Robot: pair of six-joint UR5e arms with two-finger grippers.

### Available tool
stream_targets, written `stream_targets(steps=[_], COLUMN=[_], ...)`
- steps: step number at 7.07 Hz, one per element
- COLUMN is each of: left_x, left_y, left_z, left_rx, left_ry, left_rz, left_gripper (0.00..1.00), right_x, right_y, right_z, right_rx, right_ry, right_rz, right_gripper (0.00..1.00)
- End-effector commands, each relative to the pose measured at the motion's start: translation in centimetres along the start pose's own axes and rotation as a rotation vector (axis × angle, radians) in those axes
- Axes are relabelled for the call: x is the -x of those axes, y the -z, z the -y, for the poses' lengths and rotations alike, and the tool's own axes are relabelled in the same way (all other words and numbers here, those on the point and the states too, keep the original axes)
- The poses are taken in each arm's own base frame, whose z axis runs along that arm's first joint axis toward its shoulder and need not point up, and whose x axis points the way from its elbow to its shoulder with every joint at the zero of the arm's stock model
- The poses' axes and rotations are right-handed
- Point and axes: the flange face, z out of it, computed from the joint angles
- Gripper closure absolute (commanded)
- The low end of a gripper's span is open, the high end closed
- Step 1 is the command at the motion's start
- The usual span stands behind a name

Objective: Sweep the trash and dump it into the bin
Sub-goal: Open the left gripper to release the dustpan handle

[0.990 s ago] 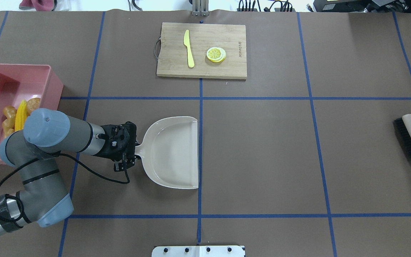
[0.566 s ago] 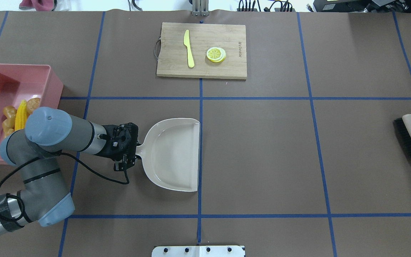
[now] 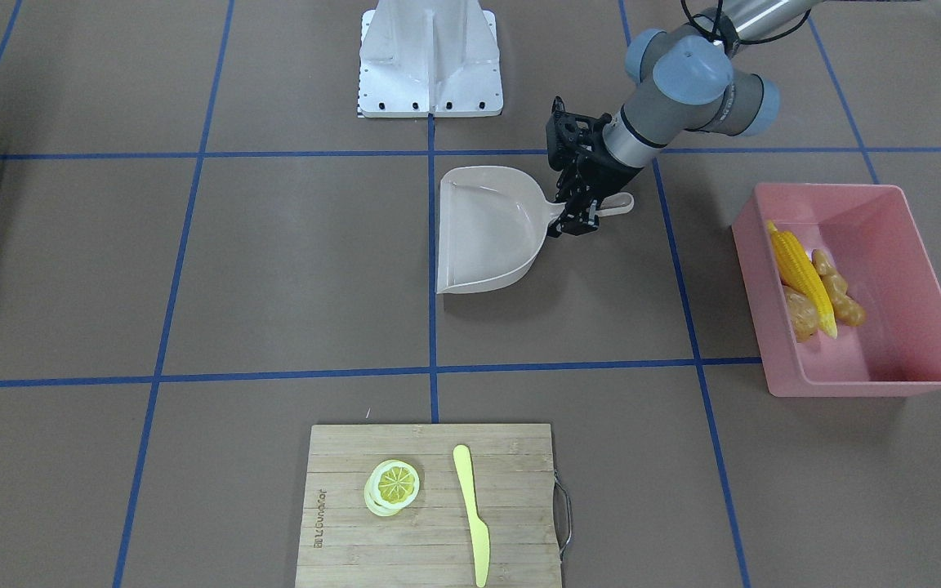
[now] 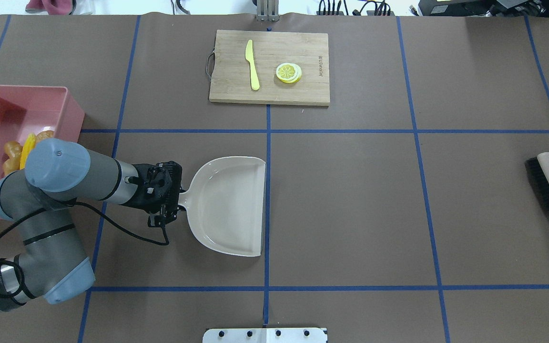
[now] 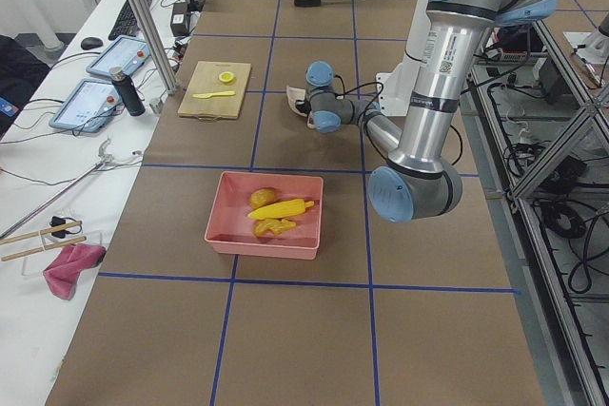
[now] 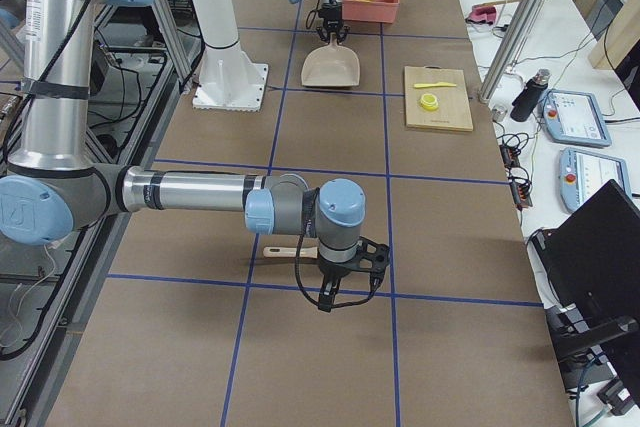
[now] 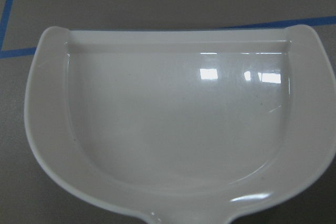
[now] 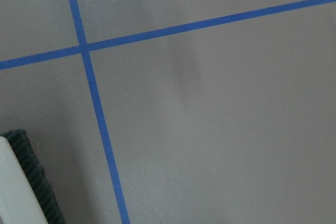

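The trash lies in the pink bin point(image 3: 887, 245): a yellow corn cob point(image 3: 801, 273), a tan ginger root point(image 3: 840, 296) and a brown-orange potato point(image 3: 797, 316). In the overhead view my left arm covers part of the bin point(image 4: 69, 107) and the corn cob point(image 4: 27, 145). My left gripper point(image 4: 177, 207) point(image 3: 577, 216) is shut on the handle of the empty beige dustpan point(image 4: 227, 205) point(image 7: 178, 129), which rests low over the table centre. My right gripper point(image 6: 345, 277) hangs over the brush handle point(image 6: 285, 250); it is open.
A wooden cutting board point(image 4: 269, 66) at the far middle carries a yellow knife point(image 4: 253, 64) and a lemon slice point(image 4: 288, 72). The brush point(image 4: 548, 183) lies at the table's right edge. The white robot base plate point(image 4: 265, 335) sits at the near edge.
The dustpan has hardly moved, and the left arm's elbow has swung a little to the left. The grip on the handle is unchanged.
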Motion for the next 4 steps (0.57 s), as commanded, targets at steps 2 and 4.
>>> stream_targets(steps=[2, 4], left_x=[-0.3, -0.1], left_y=[-0.3, 0.1], left_z=[-1.1, -1.8], left_rx=[0.030, 0.040], left_ry=[0.024, 0.035], left_rz=[-0.010, 0.002], left_gripper=[0.42, 0.02], right_x=[-0.1, -0.3], right_y=[-0.1, -0.4], right_z=[0.0, 0.0], right_rx=[0.003, 0.007], right_ry=[-0.002, -0.005], right_rz=[0.001, -0.002], right_gripper=[0.00, 0.00])
